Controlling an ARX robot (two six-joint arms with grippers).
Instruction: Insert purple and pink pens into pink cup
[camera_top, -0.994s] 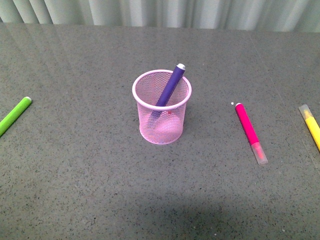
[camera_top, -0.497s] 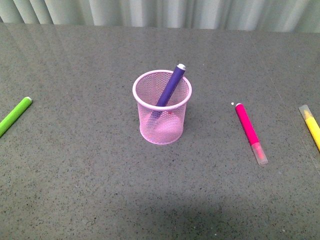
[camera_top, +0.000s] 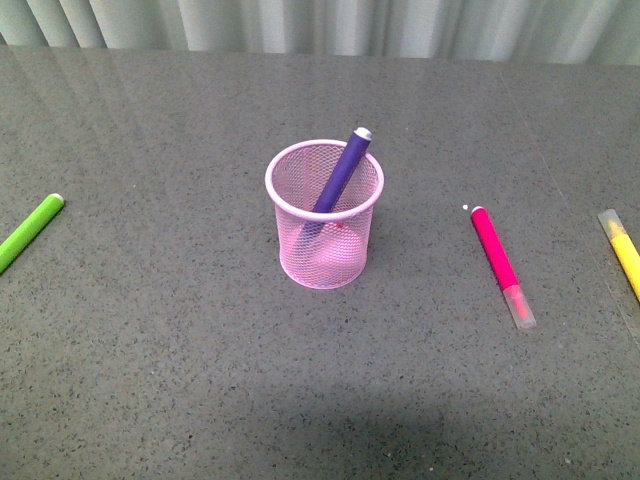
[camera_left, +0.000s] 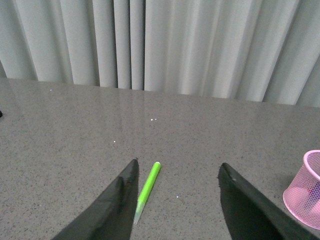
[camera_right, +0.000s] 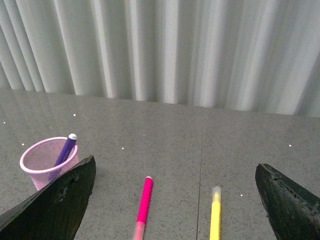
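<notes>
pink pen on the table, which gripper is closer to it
Right. The right gripper, open, has the pink pen lying just ahead of it. The left gripper, open, faces the lime-green marker, on the left side of the pink cup.

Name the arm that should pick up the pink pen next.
Right. The pink pen lies right of the pink cup, ahead of the open right gripper; the left gripper faces the green marker.

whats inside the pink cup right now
The purple pen stands in the pink cup, leaning on its rim, top end sticking out. Its lower end shows only dimly through the mesh. The pink pen lies outside on the table.
</notes>
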